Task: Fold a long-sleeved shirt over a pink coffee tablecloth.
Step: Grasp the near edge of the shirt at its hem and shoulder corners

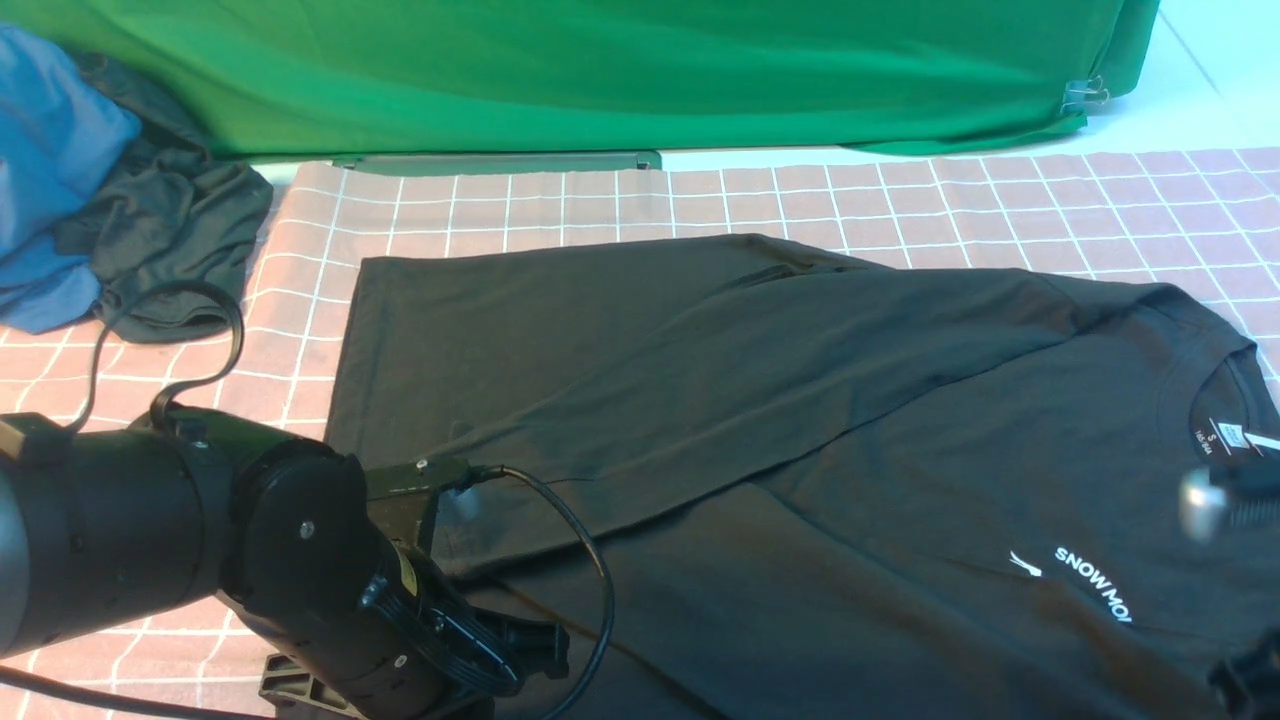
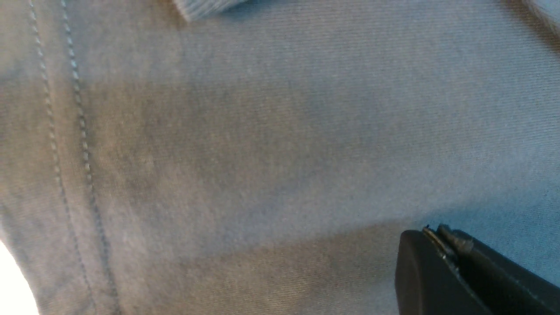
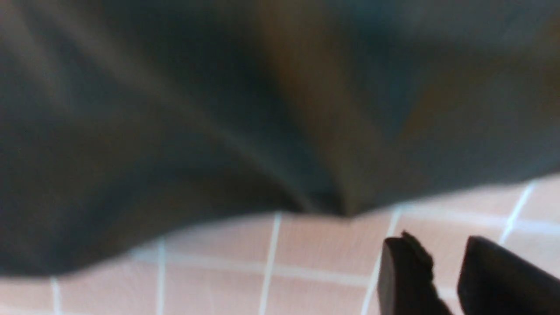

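Front view: the shirt (image 1: pixel 800 400) is laid across the pink cloth (image 1: pixel 600 200), lengthwise nine to three o'clock, collar (image 1: pixel 1178 400) nearest the right tool (image 3: pixel 442 243), slightly parted and empty, while the left tool (image 2: pixel 437 236) is closed tight.

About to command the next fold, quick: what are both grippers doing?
Left gripper: shut, over the long-sleeved shirt, no cloth visibly pinched.
Right gripper: open, empty, over the pink coffee tablecloth.

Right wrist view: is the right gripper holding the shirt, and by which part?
Nothing held: the right gripper stands open over the pink tablecloth, beside the shirt.
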